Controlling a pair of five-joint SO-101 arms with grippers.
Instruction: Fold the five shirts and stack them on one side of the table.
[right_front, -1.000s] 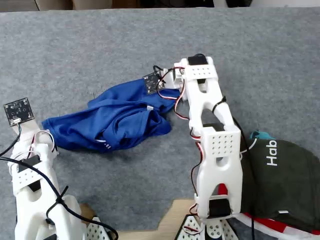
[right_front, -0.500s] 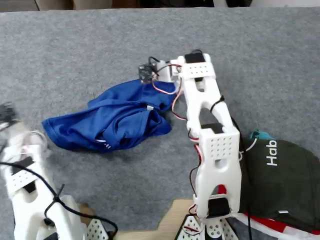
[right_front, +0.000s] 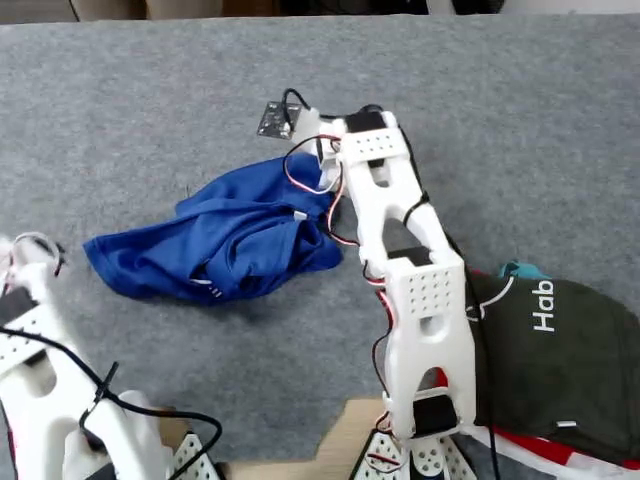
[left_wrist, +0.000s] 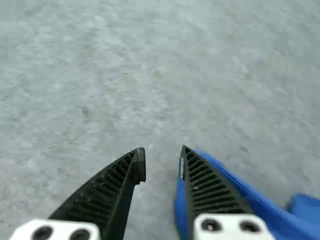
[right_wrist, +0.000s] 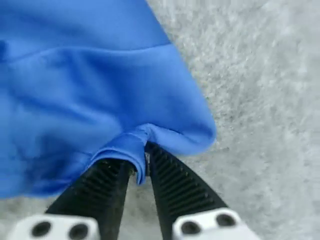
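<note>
Surface: grey felt-like table cover (right_front: 140, 90), on which all the cloth lies.
Shirt: crumpled bright blue fabric shirt (right_front: 220, 245), unfolded, in a loose heap.
Long axis: slantwise, the tapered end toward the left arm (right_front: 50, 400), the thicker end under the wrist of the right arm (right_front: 425, 320).
Right gripper (right_wrist: 145, 156): at the blue shirt's thicker end, jaws almost closed, pinching a fold of its hem.
Left gripper (left_wrist: 162, 161): just off the blue shirt's tapered end, jaws a narrow gap apart and empty. The cloth edge lies beside one finger, outside the gap.
Deciding relation: the free tapered end is nearer the left gripper, so spreading the shirt along its axis probably calls for that gripper to take it.
Waiting pile: dark grey shirt with white lettering (right_front: 570, 350) over red-and-white cloth (right_front: 540, 445), beyond the right arm from the blue shirt.
</note>
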